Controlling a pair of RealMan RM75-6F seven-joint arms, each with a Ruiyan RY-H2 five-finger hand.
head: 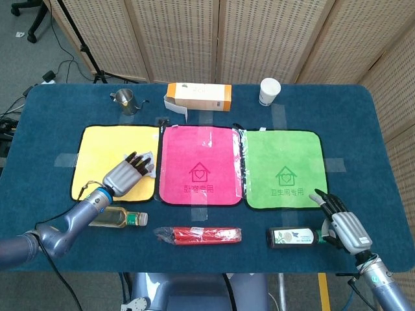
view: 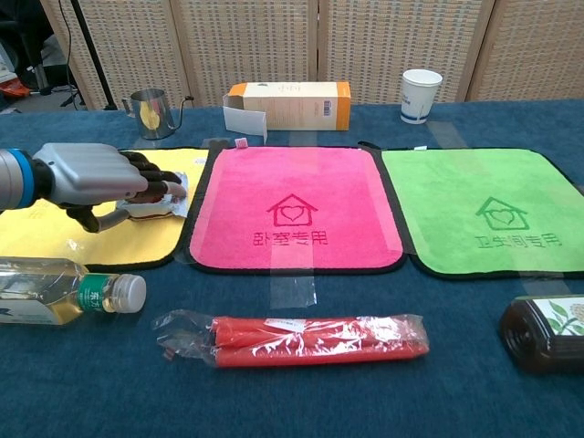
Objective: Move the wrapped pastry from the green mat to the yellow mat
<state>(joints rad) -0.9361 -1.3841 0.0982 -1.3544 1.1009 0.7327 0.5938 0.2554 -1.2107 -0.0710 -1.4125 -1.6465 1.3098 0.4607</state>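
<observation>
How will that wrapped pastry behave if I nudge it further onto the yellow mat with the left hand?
The wrapped pastry looks small and flat, so probably light; it should slide rather than roll. Its shiny, crinkled wrapper may slip under the left hand, whose fingers lie over it. The yellow mat looks like soft cloth, so it may bunch if pressed hard.
</observation>
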